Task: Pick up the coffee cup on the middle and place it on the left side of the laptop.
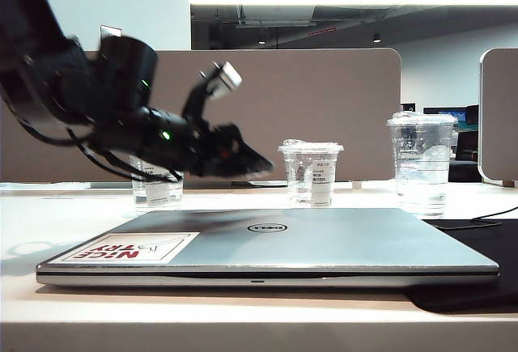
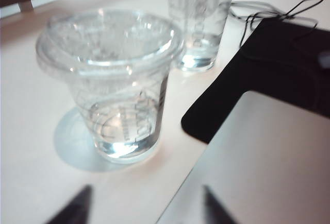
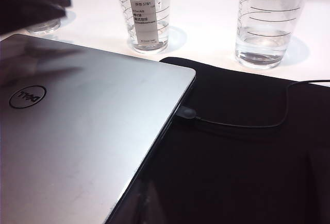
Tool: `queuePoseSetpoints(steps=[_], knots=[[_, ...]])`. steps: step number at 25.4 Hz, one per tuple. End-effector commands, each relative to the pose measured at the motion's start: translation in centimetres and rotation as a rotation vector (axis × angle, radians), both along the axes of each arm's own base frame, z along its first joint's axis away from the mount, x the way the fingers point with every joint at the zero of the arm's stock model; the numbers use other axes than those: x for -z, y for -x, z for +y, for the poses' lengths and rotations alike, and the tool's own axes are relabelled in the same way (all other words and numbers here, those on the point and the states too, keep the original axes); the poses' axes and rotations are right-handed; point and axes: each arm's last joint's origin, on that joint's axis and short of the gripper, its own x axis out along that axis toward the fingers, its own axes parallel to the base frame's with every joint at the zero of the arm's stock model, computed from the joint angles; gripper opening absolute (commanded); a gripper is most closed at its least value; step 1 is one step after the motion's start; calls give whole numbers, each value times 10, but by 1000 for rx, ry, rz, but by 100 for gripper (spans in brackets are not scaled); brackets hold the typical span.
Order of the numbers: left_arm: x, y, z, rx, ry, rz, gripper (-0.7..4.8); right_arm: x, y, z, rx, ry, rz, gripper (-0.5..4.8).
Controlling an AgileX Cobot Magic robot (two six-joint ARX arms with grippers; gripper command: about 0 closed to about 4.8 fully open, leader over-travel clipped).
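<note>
Silver-grey slim Dell laptop (image 1: 324,243), closed, lies nearest the exterior camera on the white table (image 1: 243,320), its red-and-white "NICE TRY" sticker (image 1: 133,248) on the lid. Partly under it lies a black mat (image 3: 247,152). Above the laptop's left part hangs the left gripper (image 1: 259,164), blurred, with its tip aimed toward the clear plastic lidded coffee cup (image 1: 311,174).

In the left wrist view the two dark fingertips (image 2: 77,206) stand apart with nothing between them. The coffee cup stands just ahead of them on the table beside the laptop's edge, not touched. It is upright, long axis vertical, crinkled flat lid (image 2: 108,41) up.

A taller clear unlabelled cup (image 1: 421,166) stands beyond it. A third clear cup (image 1: 158,190) is half hidden behind the arm.

Only the right wrist view shows the narrow white label (image 3: 141,19) clearly, and a thin cable (image 3: 242,126) plugged into the laptop. The right gripper appears only faintly, at the bottom of that view.
</note>
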Motion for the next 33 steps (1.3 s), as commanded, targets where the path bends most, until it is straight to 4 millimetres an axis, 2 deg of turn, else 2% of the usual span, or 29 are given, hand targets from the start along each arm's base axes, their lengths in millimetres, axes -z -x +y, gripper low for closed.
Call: queuePoseSetpoints(steps=[1, 4, 6, 16, 20, 33], knots=[[7, -13, -16, -60, -28, -25, 404, 0, 0, 0, 1, -7, -13, -5], [11, -19, -26, -73, -44, -8, 426, 0, 0, 0, 1, -7, -13, -5], [12, -23, -30, -70, -42, -4, 477, 0, 0, 0, 1, -7, -13, -5], [7, -41, -43, -87, -44, 40, 479, 0, 0, 0, 2, -7, -13, -5], [12, -50, -48, -84, -49, 50, 479, 0, 0, 0, 2, -7, -13, -5], [20, -62, -56, -74, -38, 49, 479, 0, 0, 0, 2, -7, -13, -5]])
